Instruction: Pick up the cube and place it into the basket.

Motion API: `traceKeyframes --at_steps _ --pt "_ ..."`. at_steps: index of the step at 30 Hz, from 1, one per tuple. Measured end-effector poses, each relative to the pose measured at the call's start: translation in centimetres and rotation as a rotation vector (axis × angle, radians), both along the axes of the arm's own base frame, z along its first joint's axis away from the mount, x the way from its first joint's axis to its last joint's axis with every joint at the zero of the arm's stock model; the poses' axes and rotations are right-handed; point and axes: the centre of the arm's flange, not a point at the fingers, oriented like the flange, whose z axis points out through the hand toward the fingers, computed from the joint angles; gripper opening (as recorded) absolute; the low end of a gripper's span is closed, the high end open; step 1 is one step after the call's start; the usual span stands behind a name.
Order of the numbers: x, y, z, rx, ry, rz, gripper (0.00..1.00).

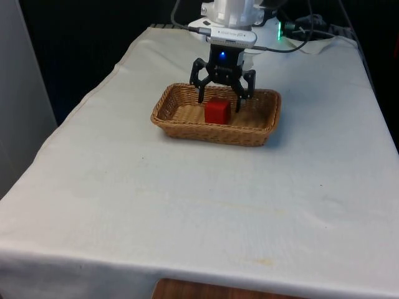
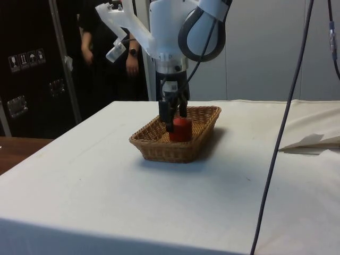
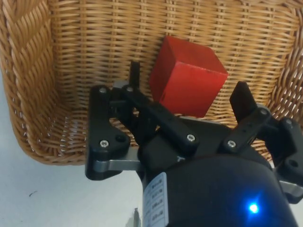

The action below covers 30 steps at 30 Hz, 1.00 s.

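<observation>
I saw the red cube [image 1: 217,112] resting inside the wicker basket [image 1: 167,121]. My gripper [image 1: 221,98] hung just above it, fingers spread wide, holding nothing.

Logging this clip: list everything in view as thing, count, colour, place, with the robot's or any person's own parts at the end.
Cube: one, red, inside the basket, between the spread fingers.
Basket: one, tan wicker, on the table's far half.
Table: one, under a white cloth.
Cables: dark, hanging at the side view's right.
Cabinets: dark, behind the table in the side view.
Person: one, in dark clothes, standing behind the table.
Gripper: one, black, open, lowered into the basket over the cube.
</observation>
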Motion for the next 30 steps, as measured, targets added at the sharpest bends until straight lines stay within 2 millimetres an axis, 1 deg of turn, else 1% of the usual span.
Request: traceKeyframes --at_steps 7,14,15,23,24,28,29,30 --pt "0.1 0.0 0.2 0.000 -0.004 0.000 1.00" --pt "0.4 -0.1 3.3 -0.006 -0.023 -0.007 1.00" --pt "0.4 -0.1 3.3 -0.006 -0.023 -0.007 1.00" --pt "0.5 -0.1 6.2 -0.011 -0.041 -0.011 1.00" --pt "0.5 -0.1 6.2 -0.011 -0.041 -0.011 1.00" --pt "0.4 -0.2 7.9 -0.014 -0.050 -0.014 1.00" --pt "0.4 -0.2 7.9 -0.014 -0.050 -0.014 1.00" --pt "0.5 -0.2 8.5 -0.015 -0.055 -0.013 1.00"
